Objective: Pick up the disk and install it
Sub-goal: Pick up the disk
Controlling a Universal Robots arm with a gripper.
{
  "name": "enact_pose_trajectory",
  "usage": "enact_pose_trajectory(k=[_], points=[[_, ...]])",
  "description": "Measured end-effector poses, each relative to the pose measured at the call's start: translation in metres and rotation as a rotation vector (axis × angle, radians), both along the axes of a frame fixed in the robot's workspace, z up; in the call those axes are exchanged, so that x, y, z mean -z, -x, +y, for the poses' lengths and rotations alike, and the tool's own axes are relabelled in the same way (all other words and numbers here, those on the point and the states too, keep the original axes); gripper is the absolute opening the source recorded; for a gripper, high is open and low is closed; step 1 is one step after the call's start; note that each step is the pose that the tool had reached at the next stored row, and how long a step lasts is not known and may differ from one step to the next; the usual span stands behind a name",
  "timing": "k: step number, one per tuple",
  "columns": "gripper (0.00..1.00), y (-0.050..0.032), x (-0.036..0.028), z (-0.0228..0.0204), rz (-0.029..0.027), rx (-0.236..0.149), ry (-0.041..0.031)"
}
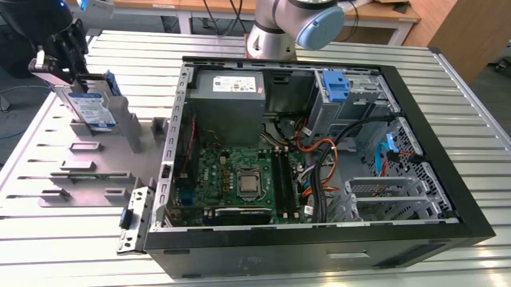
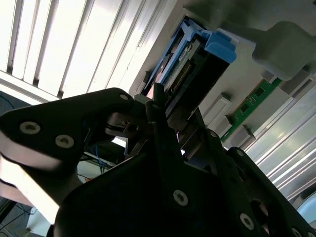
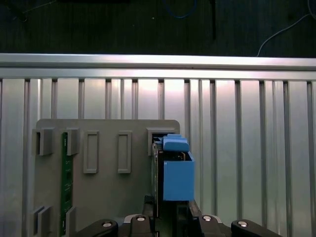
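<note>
The black gripper (image 1: 78,78) is clamped on the disk (image 1: 88,107), its matte fingers pinching the top edge from both sides. In both wrist views the dark, bolted finger links (image 2: 177,197) close in around that edge. The disk stands on edge, slightly tilted, over the grey holder (image 1: 104,173) on the exterior view's left, well apart from the computer case (image 1: 319,245). Whether its lower edge sits in the holder's slot, I cannot tell.

It is a flat silver slab with a white-and-blue label. A glossy blue plastic rail (image 3: 177,177) runs down its side, ending in a chunky blue tab (image 2: 219,47).

The holder is a dull grey moulded plate with raised rectangular slots. A thin green circuit board (image 3: 64,182) stands in one of them. Beneath lies the ribbed aluminium table (image 1: 72,251), shiny and slatted.

The open black case shows a green motherboard (image 1: 239,179), a grey power supply box (image 1: 227,89), a blue bracket (image 1: 339,84) and orange and black cables (image 1: 327,161).
</note>
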State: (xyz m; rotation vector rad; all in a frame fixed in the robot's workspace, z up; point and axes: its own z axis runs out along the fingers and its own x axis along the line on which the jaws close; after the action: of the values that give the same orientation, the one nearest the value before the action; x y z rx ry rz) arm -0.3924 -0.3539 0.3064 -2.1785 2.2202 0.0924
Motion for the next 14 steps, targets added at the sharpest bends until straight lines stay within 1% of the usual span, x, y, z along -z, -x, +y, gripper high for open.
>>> enact_pose_trajectory(k=[6, 14], points=[[0.35, 0.0000, -0.0035, 0.0000, 0.0001, 0.000, 0.0001], [0.35, 0.0000, -0.0166, 0.0000, 0.0000, 0.000, 0.0000]])
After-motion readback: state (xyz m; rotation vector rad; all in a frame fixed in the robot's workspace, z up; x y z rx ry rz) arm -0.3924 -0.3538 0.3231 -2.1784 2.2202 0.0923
